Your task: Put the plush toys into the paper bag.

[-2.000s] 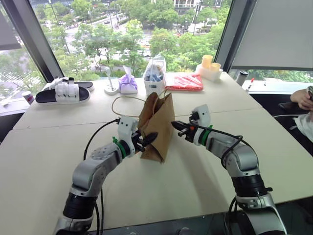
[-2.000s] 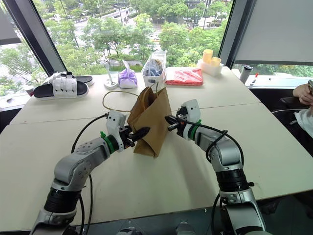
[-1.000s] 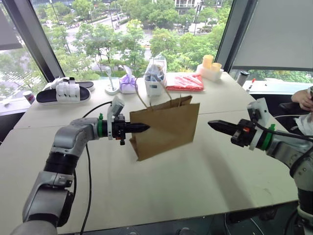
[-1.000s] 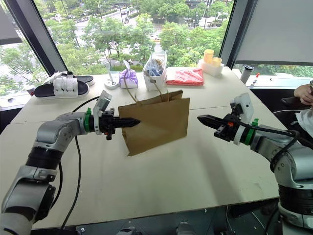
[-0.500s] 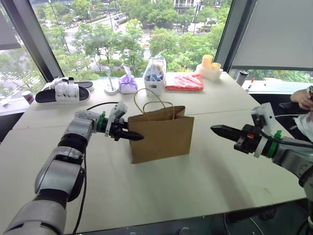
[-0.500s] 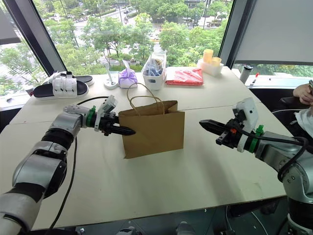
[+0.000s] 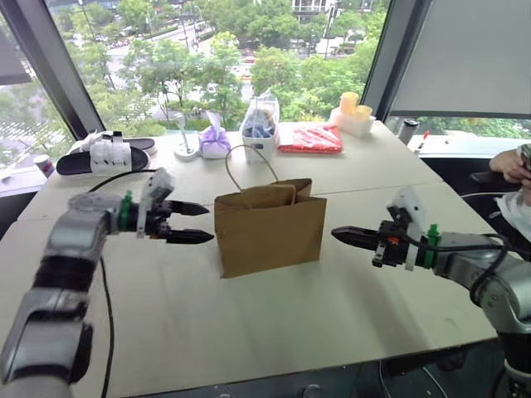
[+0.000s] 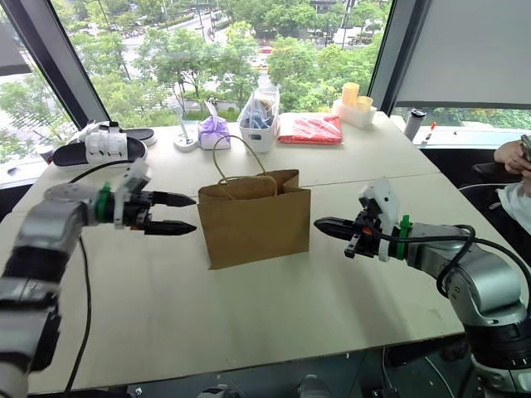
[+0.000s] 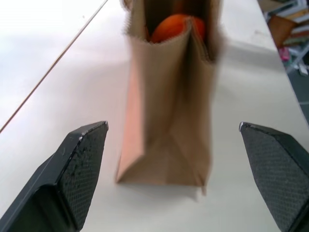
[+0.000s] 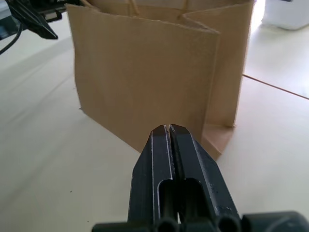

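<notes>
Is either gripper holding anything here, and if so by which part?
Nothing is held. The left gripper is open beside the brown paper bag, clear of it; the right gripper is shut on nothing.

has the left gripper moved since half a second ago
Yes. The left gripper, which was at the paper bag's left edge, has opened and drawn away to the left, leaving a gap; the bag stands upright on the table.

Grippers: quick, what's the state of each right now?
Left gripper: open, holding nothing, beside the brown paper bag.
Right gripper: shut, empty.
</notes>
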Action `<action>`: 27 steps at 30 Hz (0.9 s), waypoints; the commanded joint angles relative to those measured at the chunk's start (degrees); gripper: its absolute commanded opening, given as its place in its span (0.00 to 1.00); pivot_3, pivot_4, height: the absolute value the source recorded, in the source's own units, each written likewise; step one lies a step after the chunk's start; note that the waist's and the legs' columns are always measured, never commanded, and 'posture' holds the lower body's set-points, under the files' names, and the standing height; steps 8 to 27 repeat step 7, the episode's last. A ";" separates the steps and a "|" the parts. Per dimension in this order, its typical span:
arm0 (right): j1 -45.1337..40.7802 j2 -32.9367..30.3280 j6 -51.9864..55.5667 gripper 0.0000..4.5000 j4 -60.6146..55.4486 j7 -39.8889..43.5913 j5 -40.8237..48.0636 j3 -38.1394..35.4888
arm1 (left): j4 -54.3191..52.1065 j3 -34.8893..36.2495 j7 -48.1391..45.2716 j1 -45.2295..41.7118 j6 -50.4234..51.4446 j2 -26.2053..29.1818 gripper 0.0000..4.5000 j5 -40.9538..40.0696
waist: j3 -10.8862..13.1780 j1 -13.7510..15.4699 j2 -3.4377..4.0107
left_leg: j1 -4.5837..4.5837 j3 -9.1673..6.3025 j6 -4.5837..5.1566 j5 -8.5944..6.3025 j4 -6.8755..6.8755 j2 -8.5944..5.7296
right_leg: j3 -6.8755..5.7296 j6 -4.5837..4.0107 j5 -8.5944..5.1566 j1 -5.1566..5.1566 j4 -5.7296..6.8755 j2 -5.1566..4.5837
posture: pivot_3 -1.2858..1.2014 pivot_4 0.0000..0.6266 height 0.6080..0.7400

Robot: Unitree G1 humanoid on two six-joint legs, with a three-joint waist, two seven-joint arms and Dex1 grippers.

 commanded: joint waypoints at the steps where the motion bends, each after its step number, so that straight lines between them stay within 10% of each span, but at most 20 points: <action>1: -2.20 -1.08 -2.30 0.00 0.54 2.34 -1.48 1.03 | -16.51 6.72 7.34 7.59 8.96 0.70 0.99 -7.07 | 0.00 0.22 0.00 | 0.00 -0.02 0.00 0.00 0.02 0.00 | -0.01 0.00 0.00 0.01 0.01 0.00 | 0.52 0.24 1.00; 7: -3.71 -0.60 -3.21 0.00 2.23 4.53 -2.60 2.52 | -33.74 14.02 19.32 19.72 18.68 -1.20 0.99 -15.64 | 0.00 0.52 0.00 | 0.01 -0.04 -0.01 0.00 0.04 -0.01 | -0.03 -0.01 0.00 0.07 -0.03 -0.02 | 0.52 0.24 1.00; 27: -3.71 -0.60 -3.21 0.00 2.23 4.53 -2.60 2.52 | -33.74 14.02 19.32 19.72 18.68 -1.20 0.99 -15.64 | 0.00 0.52 0.00 | 0.01 -0.04 -0.01 0.00 0.04 -0.01 | -0.03 -0.01 0.00 0.07 -0.03 -0.02 | 0.52 0.24 1.00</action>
